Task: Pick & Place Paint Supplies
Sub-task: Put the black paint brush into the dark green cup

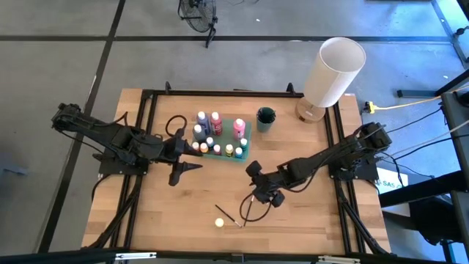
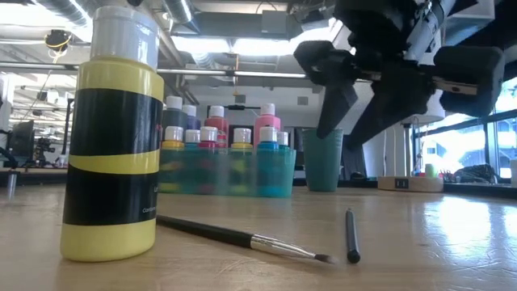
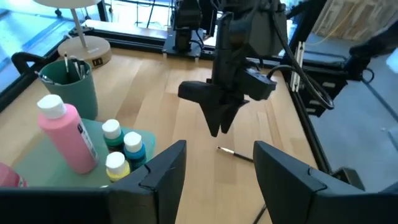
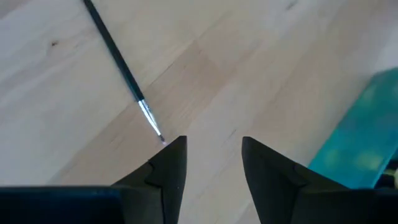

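The right tool (image 1: 252, 196) is hanging just above the pale wooden worktop (image 1: 293, 220), its two dark fingers (image 4: 166, 167) parted and grasping nothing; bare wood is showing in the gap between them. A thin dark-handled paintbrush with a silver ferrule (image 4: 122, 79) is lying flat on the wood just ahead of that tool, its bristle tip almost touching one fingertip but sitting outside the gap. From table height a second thin dark brush (image 2: 351, 235) is lying beside the first one, below the tool. A small yellow paint bottle with a white cap (image 1: 218, 221) is standing upright near the brushes at the worktop's front. The left tool (image 1: 192, 167) is waiting over the worktop, released and empty, just beside the teal tray (image 1: 246, 144) that is carrying the other white-capped paint bottles (image 1: 215, 121). A dark green cup (image 1: 265, 119) is standing just beyond the tray, and a large white cylinder (image 1: 334, 72) is occupying the far corner.
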